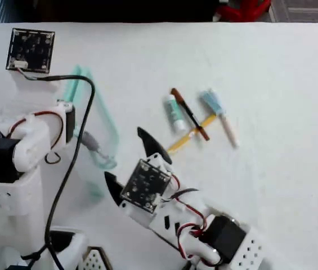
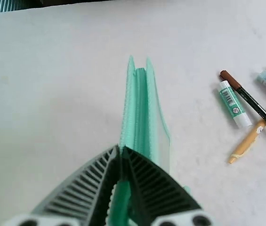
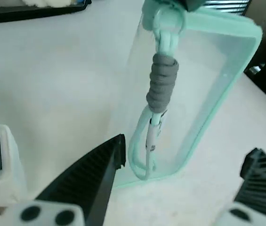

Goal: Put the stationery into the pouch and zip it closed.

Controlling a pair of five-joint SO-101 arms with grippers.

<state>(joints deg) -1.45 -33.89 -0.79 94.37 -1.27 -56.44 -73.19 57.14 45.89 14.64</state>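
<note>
The pouch [image 1: 103, 132] stands on edge at table-left. The left wrist view shows its zip edge [image 2: 140, 108] pinched in the left gripper [image 2: 121, 153]. The right gripper [image 3: 189, 150] is spread beside the grey-wrapped pull cord [image 3: 162, 82]. The glue stick [image 1: 175, 112] and brown pen [image 1: 189, 114] lie close together. From above, the clear wall hardly shows.

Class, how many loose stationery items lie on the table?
4, clustered together: a glue stick, a brown pen crossing a yellow pencil, and a blue-topped stick beside them. The pouch looks empty but is partly hidden.
</note>
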